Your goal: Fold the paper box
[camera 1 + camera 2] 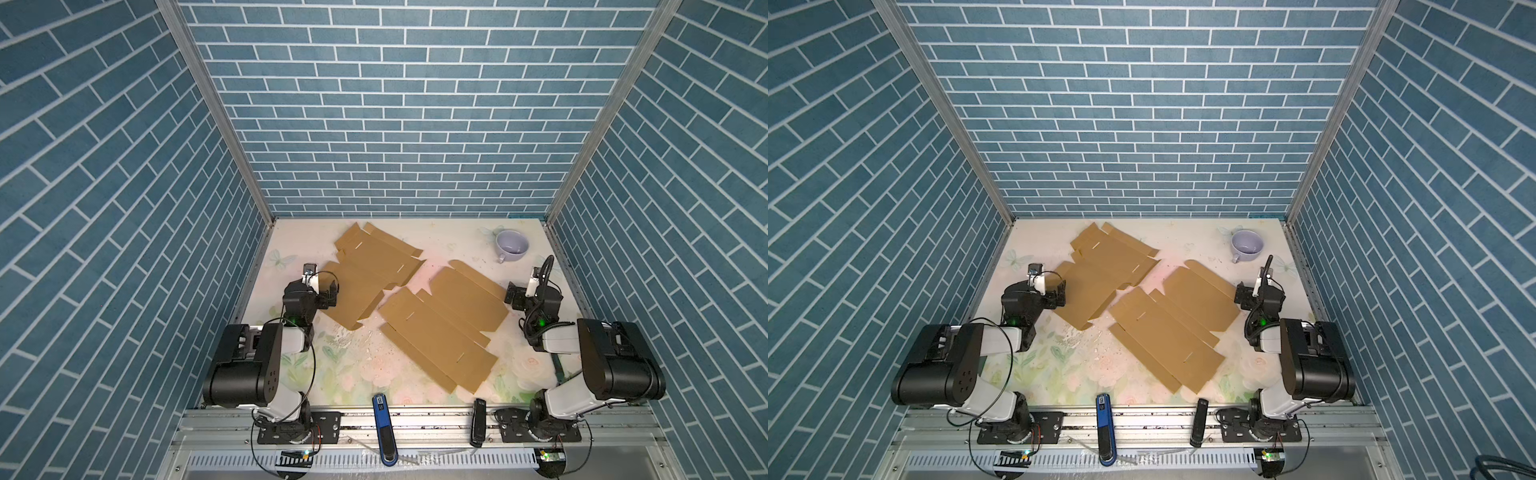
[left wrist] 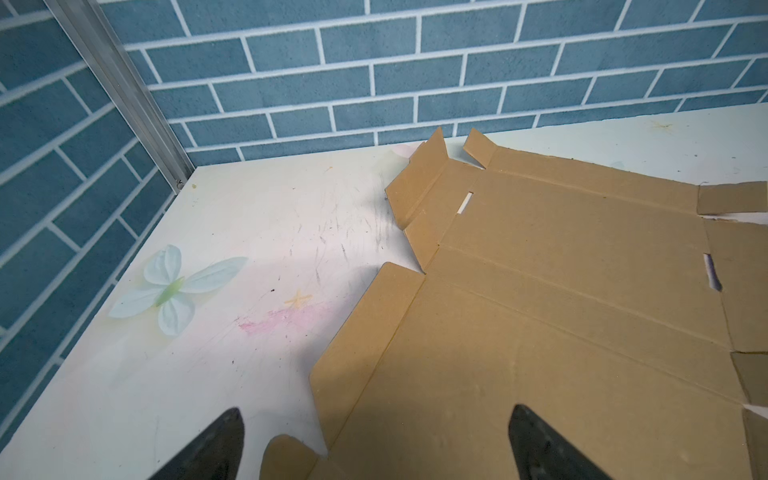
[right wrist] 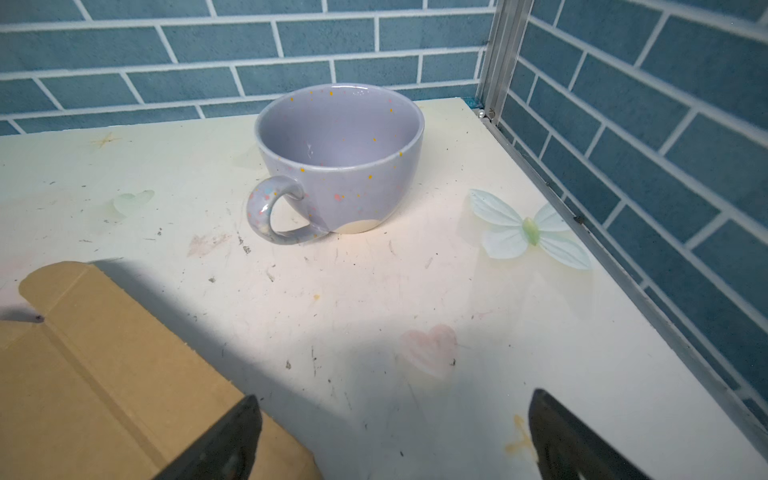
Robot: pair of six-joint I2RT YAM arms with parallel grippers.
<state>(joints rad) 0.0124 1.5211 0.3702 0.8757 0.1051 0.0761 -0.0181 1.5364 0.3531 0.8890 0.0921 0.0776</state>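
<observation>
Both top views show left arm (image 1: 270, 345) and right arm (image 1: 615, 357) folded low; left gripper (image 1: 332, 293), mid-left, spread over cardboard (image 1: 370, 270) edge; right gripper (image 1: 513, 297), mid-right, spread, empty.

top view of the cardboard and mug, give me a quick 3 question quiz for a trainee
1. True or false: the right claw is gripping the near blank.
2. The purple mug stands: A) near the far right corner, B) between the two blanks, C) on the near blank.
3. How many cardboard blanks lie on the table?

Key
1. False: its jaws are wide open and hold nothing.
2. A
3. Two: the near blank and the far blank.
</observation>
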